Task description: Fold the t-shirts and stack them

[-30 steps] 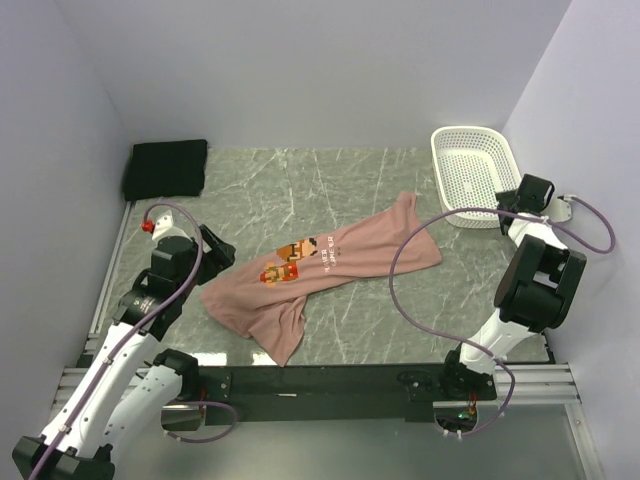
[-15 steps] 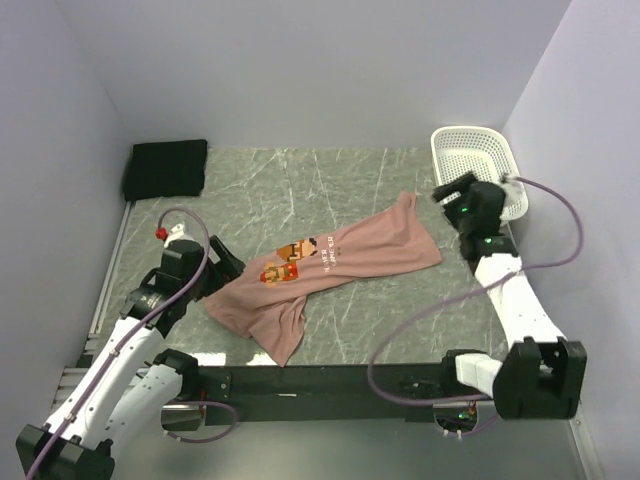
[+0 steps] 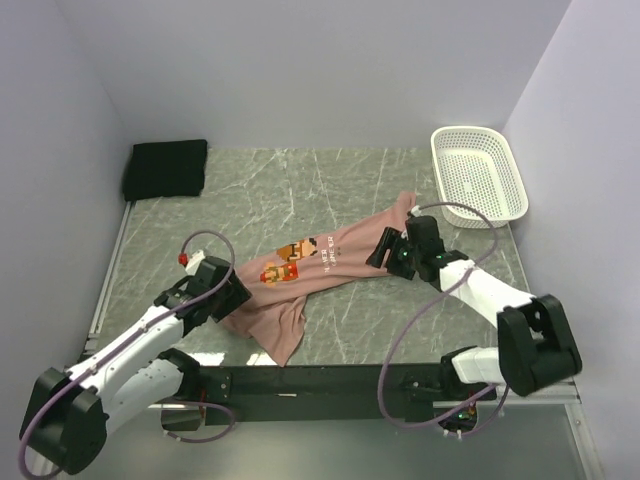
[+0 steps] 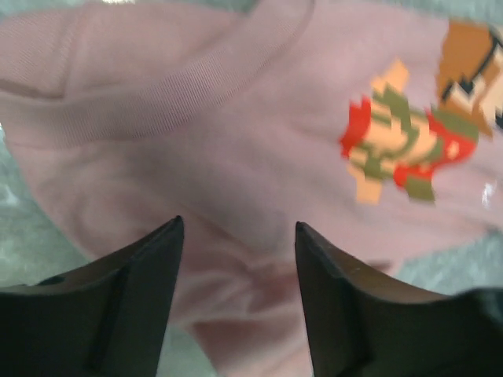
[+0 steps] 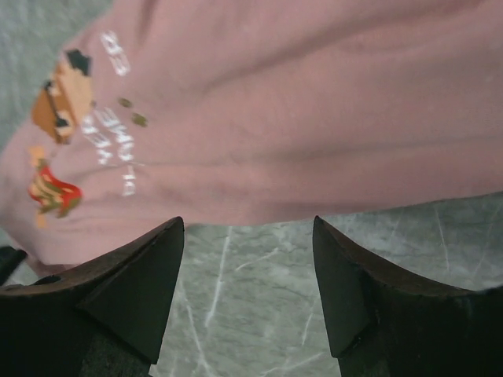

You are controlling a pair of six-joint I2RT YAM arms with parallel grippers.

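Hovers left gripper (image 4: 237, 224) and right gripper (image 5: 247, 220), both spread and empty, over pink t-shirt (image 3: 345, 250) in middle of worktop (image 3: 300, 185), with black t-shirt (image 3: 167, 168) folded in far-left corner

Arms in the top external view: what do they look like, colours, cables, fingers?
The left arm and right arm have white links with black joints. A mauve cable loops along each; the left one bears a red fitting. The fingers are matte black wedges.

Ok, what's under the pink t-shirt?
The grey-green marbled table shows all around the pink t-shirt, so the shirt lies on that. Whether anything else hides beneath it cannot be seen, because the cloth covers that spot.
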